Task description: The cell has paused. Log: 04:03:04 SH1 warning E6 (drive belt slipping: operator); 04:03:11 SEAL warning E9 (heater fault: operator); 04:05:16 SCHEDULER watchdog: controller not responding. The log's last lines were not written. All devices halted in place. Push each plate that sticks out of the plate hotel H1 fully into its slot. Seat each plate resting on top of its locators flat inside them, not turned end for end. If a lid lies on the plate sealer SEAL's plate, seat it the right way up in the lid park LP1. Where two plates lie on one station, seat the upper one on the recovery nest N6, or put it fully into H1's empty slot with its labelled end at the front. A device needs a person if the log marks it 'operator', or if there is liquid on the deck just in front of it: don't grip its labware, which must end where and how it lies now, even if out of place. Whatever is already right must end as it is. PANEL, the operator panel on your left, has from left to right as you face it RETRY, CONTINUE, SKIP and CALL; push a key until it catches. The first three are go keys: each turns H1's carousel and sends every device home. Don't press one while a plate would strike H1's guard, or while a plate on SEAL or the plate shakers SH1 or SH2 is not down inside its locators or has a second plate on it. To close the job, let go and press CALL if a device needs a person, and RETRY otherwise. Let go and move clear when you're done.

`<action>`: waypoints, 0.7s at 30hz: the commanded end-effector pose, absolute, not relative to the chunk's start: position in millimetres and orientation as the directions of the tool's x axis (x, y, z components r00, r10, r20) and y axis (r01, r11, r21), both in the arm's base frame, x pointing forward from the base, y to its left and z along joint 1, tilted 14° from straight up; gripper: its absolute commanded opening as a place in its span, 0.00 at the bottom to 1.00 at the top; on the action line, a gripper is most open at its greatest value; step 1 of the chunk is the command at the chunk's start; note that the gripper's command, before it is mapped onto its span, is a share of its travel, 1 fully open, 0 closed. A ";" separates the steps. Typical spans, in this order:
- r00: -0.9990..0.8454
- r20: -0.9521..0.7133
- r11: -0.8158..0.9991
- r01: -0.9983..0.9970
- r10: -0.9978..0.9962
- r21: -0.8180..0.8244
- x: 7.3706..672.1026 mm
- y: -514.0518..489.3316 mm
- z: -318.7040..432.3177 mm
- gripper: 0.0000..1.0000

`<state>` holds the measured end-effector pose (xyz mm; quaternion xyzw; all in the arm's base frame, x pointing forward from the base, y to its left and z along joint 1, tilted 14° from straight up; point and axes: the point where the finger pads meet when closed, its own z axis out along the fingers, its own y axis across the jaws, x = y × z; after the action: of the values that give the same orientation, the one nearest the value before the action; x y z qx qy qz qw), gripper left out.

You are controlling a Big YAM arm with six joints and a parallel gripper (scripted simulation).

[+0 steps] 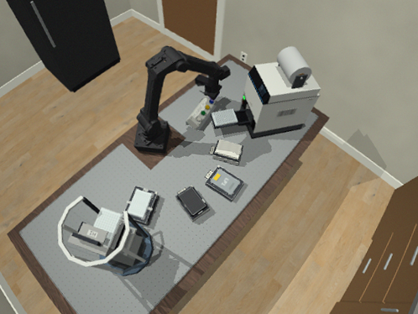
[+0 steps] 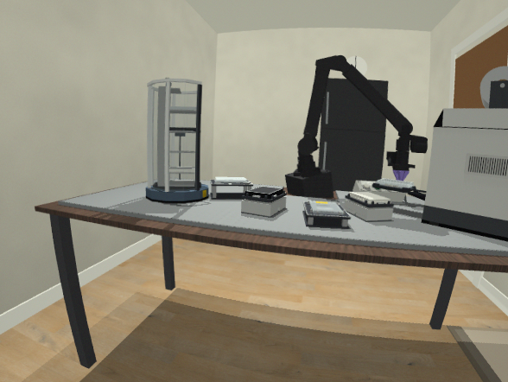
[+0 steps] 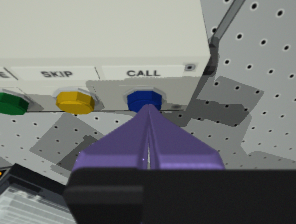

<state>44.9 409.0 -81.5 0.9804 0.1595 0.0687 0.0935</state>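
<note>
My gripper (image 3: 148,111) is shut and empty, its purple tips touching the blue CALL key (image 3: 144,98) of the operator panel PANEL (image 1: 200,112). The yellow SKIP key (image 3: 75,100) and a green key (image 3: 12,103) lie to its left. In the top view the gripper (image 1: 210,94) hangs over the panel's far end. The sealer SEAL (image 1: 281,94) holds a plate (image 1: 224,118) on its stage. The plate hotel H1 (image 1: 103,235) stands at the near end, with a plate (image 1: 107,220) on an upper shelf.
Between SEAL and H1 stand a shaker with a white plate (image 1: 228,150), the lid park with a yellow label (image 1: 225,182), a dark station (image 1: 192,201) and a station with a white plate (image 1: 140,203). The arm's base (image 1: 152,133) stands at the deck's left edge.
</note>
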 end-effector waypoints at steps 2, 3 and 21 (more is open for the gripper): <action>0.938 0.091 -0.925 0.308 0.334 0.222 45.2 401.8 -93.7 0.00; 0.938 0.091 -0.925 0.308 0.334 0.222 45.2 401.6 -94.0 0.00; 0.938 0.090 -0.925 0.308 0.334 0.221 45.0 397.8 -98.8 0.00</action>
<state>45.3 409.7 -83.5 0.9809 0.1591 0.0704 0.0876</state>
